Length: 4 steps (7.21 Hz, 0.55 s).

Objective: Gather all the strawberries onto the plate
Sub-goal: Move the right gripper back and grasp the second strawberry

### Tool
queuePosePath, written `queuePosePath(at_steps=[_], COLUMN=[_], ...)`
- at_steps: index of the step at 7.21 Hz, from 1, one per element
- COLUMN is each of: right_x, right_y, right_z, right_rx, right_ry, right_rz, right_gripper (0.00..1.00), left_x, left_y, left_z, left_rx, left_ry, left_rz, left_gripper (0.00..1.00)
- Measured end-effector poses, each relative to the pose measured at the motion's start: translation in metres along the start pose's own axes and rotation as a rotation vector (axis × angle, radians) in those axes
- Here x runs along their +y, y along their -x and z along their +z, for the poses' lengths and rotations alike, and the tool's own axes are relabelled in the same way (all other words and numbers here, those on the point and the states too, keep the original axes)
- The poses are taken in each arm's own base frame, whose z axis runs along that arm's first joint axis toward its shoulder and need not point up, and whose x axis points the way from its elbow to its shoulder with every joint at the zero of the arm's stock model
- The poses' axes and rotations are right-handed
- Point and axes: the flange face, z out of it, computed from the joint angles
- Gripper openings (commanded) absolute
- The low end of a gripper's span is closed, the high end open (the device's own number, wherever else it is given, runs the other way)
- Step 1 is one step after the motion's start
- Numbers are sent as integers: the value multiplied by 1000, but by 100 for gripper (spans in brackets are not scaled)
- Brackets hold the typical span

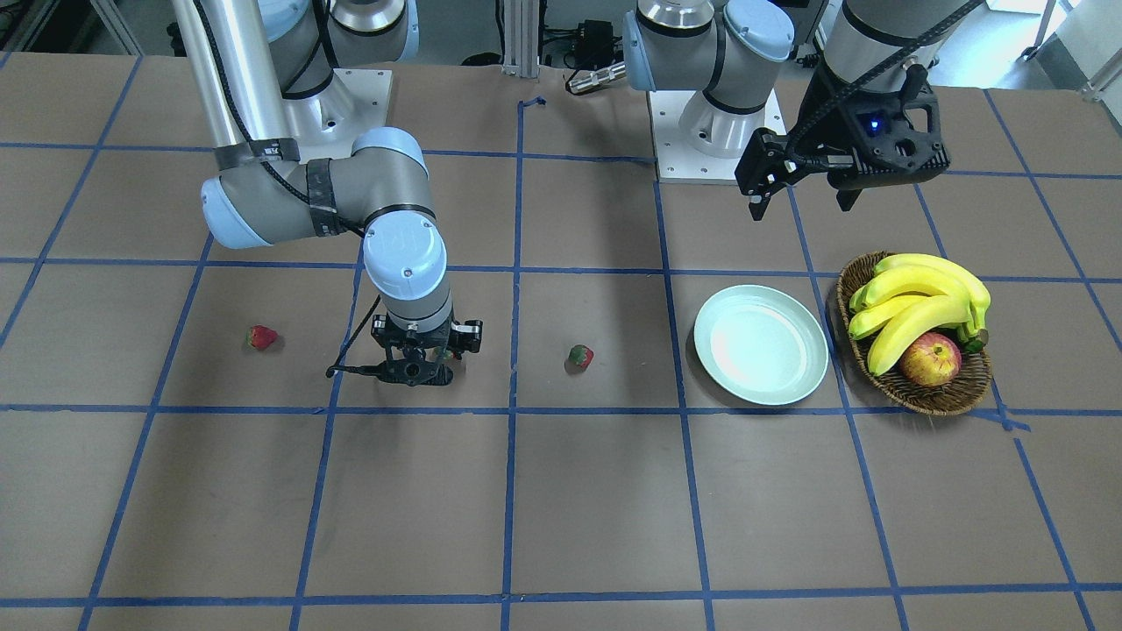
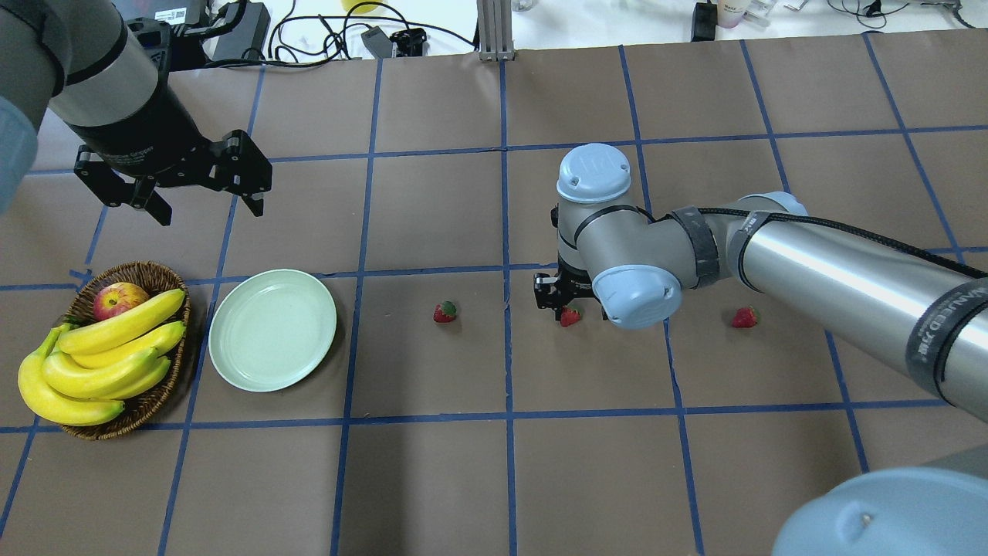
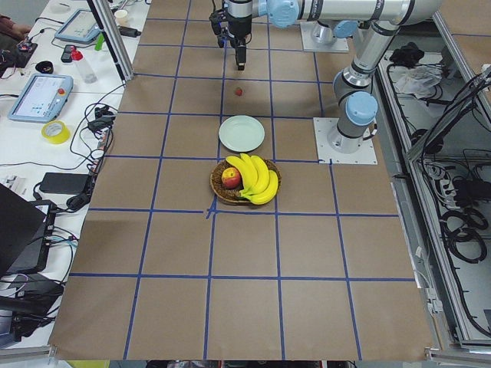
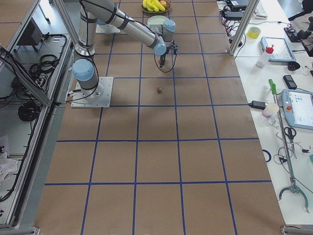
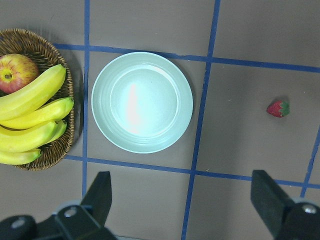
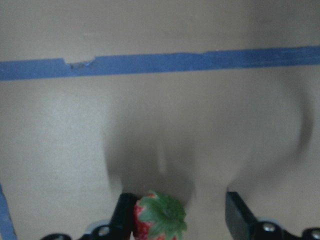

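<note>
Three strawberries lie in a row on the brown table: one (image 2: pixel 444 312) nearest the plate, one (image 2: pixel 570 316) in the middle, one (image 2: pixel 745 317) farthest right. The pale mint plate (image 2: pixel 272 330) has nothing on it. My right gripper (image 6: pixel 181 212) is down at the table, open, with the middle strawberry (image 6: pixel 159 216) between its fingers, touching one finger (image 6: pixel 125 215) and clear of the other. It is mostly visible in the overhead view. My left gripper (image 2: pixel 210 210) hangs open and holds nothing, above the table behind the plate (image 5: pixel 142 102).
A brown wicker basket (image 2: pixel 147 276) with bananas (image 2: pixel 100 355) and a red-yellow apple (image 2: pixel 118 300) stands right beside the plate on its left. Blue tape lines grid the table. The right arm's long forearm (image 2: pixel 849 270) stretches over the table's right half.
</note>
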Motion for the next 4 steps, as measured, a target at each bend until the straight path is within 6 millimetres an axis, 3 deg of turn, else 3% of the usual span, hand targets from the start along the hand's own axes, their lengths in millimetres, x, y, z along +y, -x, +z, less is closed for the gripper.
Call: queuePosePath(at_steps=[2,4], right_x=[-1,-11], right_y=[3,9], right_z=[-3,-22], right_rx=[-25,-62], right_ry=[1,-9], right_rz=[3,44], right_gripper=[7,7], left_x=[0,0], left_y=[1,1], left_z=[0,0], left_rx=[0,1], left_ry=[0,1], left_rz=[-1,-1], left_gripper=[100,100])
